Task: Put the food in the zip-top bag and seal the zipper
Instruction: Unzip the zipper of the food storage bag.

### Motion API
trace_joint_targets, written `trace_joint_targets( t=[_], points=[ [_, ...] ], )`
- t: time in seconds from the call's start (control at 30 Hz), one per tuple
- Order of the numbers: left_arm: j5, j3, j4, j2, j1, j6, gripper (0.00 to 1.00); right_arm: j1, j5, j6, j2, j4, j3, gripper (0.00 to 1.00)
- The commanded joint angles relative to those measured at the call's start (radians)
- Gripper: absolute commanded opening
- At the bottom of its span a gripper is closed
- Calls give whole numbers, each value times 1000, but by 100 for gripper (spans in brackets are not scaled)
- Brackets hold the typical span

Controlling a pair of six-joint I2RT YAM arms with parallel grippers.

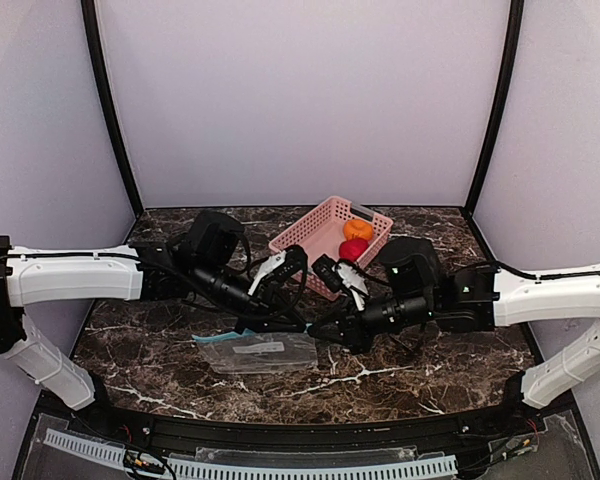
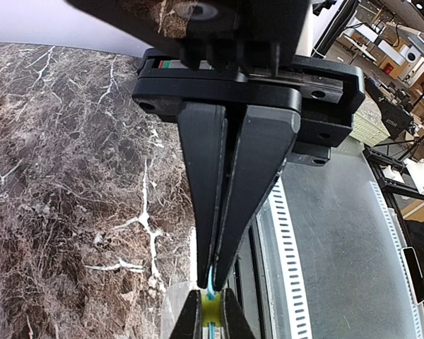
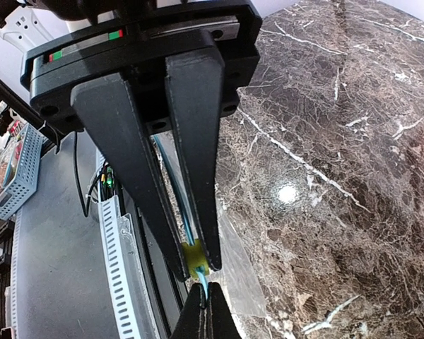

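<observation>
The clear zip-top bag (image 1: 262, 352) lies flat on the marble in front of both grippers. My left gripper (image 2: 212, 279) is shut on the end of the teal-blue zipper (image 3: 177, 198). My right gripper (image 3: 196, 263) faces it tip to tip and is shut on a yellow slider (image 2: 212, 308) that sits on the strip. In the top view the left gripper (image 1: 300, 327) and right gripper (image 1: 322, 331) meet at the bag's right end. The orange food (image 1: 357, 229) and the red food (image 1: 352, 249) lie in the pink basket (image 1: 315, 232), not in the bag.
The pink slotted basket stands at the back centre, just behind both wrists. The table's front edge with a white slotted cable rail (image 1: 280, 467) runs close below the bag. Purple walls enclose the table on three sides.
</observation>
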Motion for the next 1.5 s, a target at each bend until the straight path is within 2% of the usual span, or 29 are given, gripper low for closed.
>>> trace_joint_targets(
  t=[0.0,1.47],
  points=[
    [29,5,-80,-2,-4,19,1,-18,99,21,-32,11,-17,0],
    [0,7,-102,-18,-4,36,1,-93,215,97,-65,-54,-32,0]
  ],
)
